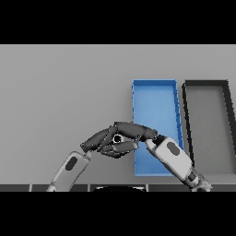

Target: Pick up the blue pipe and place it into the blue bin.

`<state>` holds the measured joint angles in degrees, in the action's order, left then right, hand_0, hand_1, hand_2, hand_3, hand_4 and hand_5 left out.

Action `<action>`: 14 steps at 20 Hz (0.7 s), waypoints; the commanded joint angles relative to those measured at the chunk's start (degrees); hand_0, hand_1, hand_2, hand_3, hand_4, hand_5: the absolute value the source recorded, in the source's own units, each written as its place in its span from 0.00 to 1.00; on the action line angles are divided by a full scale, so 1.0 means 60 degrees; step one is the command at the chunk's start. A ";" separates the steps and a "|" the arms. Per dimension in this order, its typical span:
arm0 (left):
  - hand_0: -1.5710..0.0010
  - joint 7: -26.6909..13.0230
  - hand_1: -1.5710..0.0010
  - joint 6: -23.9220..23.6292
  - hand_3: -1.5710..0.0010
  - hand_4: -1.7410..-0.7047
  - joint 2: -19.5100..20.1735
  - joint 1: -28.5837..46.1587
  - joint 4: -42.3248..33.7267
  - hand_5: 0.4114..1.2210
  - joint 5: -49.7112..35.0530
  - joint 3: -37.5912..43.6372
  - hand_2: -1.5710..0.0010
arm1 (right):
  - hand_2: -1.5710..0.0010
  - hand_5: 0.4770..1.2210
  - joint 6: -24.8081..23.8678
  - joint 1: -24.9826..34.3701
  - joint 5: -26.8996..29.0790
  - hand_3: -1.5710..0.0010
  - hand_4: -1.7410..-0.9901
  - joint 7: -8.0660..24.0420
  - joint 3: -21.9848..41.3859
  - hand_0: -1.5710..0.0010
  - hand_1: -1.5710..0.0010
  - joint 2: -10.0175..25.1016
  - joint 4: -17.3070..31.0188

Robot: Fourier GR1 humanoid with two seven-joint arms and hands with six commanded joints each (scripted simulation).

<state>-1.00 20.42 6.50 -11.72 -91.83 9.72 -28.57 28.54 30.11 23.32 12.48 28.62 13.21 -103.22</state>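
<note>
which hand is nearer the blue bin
Right. The right hand reaches out over the blue bin's left wall; the left hand sits further left over the table.

The blue bin (154, 99) is a shallow rectangular tray, long side running near to far, lying flat on the table right of centre. The blue pipe cannot be made out.
</note>
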 commanded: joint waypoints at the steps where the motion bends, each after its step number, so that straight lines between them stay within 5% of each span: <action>1: 0.98 -0.0074 0.98 0.0019 0.98 0.82 -0.0025 0.0035 -0.0011 0.22 -0.0050 0.0000 0.98 | 0.00 1.00 -0.0056 0.0064 0.0012 0.00 0.33 0.0061 -0.0020 0.00 0.00 -0.0042 0.0016; 4: 0.99 -0.0365 0.99 -0.0047 0.99 0.82 -0.0094 0.0080 -0.0044 0.19 -0.0060 0.0009 0.99 | 0.00 1.00 -0.0168 0.0050 0.0464 0.00 0.34 0.0249 -0.0201 0.00 0.00 0.0009 -0.0036; 6: 0.99 -0.0445 0.99 -0.0056 0.99 0.81 -0.0138 0.0028 0.0115 0.17 -0.0037 0.0020 0.99 | 0.00 1.00 -0.0456 0.0161 0.1397 0.00 0.33 0.0920 -0.0309 0.00 0.00 0.0050 -0.0298; 12: 1.00 -0.0696 1.00 0.0014 1.00 0.80 -0.0248 0.0165 0.0102 0.11 -0.0083 -0.0107 1.00 | 0.00 0.96 -0.1966 0.1693 0.4473 0.00 0.09 0.2705 -0.1381 0.00 0.00 0.0704 -0.0667; 14: 1.00 -0.0725 1.00 0.0031 1.00 0.79 -0.0191 0.0248 -0.0046 0.11 -0.0094 -0.0139 1.00 | 0.00 0.91 -0.2367 0.2430 0.5373 0.00 0.06 0.2696 -0.2006 0.00 0.00 0.0946 -0.0508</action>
<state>-5.45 20.61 5.35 -10.23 -92.09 9.17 -29.40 14.25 44.79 55.61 28.32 16.53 18.95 -106.27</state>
